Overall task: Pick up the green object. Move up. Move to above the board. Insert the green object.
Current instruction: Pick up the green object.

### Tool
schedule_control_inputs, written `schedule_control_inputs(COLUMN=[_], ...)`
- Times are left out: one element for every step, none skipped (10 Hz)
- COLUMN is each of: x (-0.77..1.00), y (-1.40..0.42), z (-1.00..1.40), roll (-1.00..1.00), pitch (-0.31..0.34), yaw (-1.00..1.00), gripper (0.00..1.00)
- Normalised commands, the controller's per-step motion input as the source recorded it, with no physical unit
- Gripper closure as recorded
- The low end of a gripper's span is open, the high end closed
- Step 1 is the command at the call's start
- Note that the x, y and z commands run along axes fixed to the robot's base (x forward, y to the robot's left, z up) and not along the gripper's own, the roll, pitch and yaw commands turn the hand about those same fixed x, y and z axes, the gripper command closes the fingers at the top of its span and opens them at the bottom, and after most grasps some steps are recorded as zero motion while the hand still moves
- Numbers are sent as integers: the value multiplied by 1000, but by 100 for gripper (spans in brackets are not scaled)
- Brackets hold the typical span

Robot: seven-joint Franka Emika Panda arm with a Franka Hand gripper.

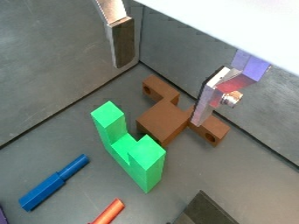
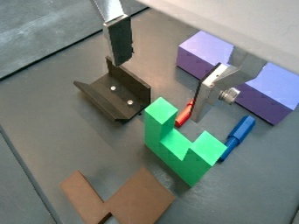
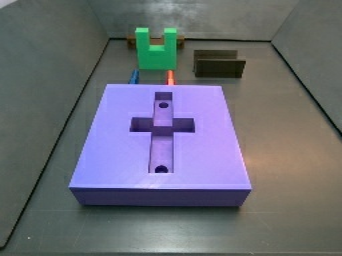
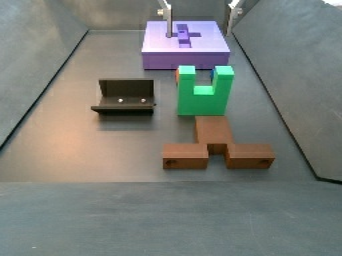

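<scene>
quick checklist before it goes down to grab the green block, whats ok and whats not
1. End effector open: ok; the fingers stand apart with nothing between them in both wrist views.
2. End effector over the green object: not ok; in that wrist view the block lies off to one side of the fingers, so it needs centring first.
3. Green object upright and free: ok; it stands prongs up on the floor, with nothing on top of it.
4. Nearby clutter: cannot tell how close; the blue piece and the brown block sit near it, and the fixture stands clear.
5. Board recess empty: ok.
</scene>
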Motion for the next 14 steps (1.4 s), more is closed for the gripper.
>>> schedule_control_inputs(x=[0, 0, -17, 40, 837, 1000, 1000, 440, 320, 0, -140, -146, -77, -26], y=[-157, -280, -49, -354, -131, -69, 0, 80, 0, 0, 0, 0, 0, 0], z=[0, 0, 0, -377, -914, -951, -957, -820, -611, -566, -363, -306, -349, -320], roll=[0, 51, 0, -94, -93, -86, -83, -14, 0, 3, -4, -41, -27, 0], pitch=[0, 0, 0, -19, 0, 0, 0, 3, 36, 0, 0, 0, 0, 0], yaw=[0, -23, 29, 0, -60, 0, 0, 77, 34, 74, 0, 0, 0, 0], gripper=[0, 0, 0, 0, 0, 0, 0, 0, 0, 0, 0, 0, 0, 0])
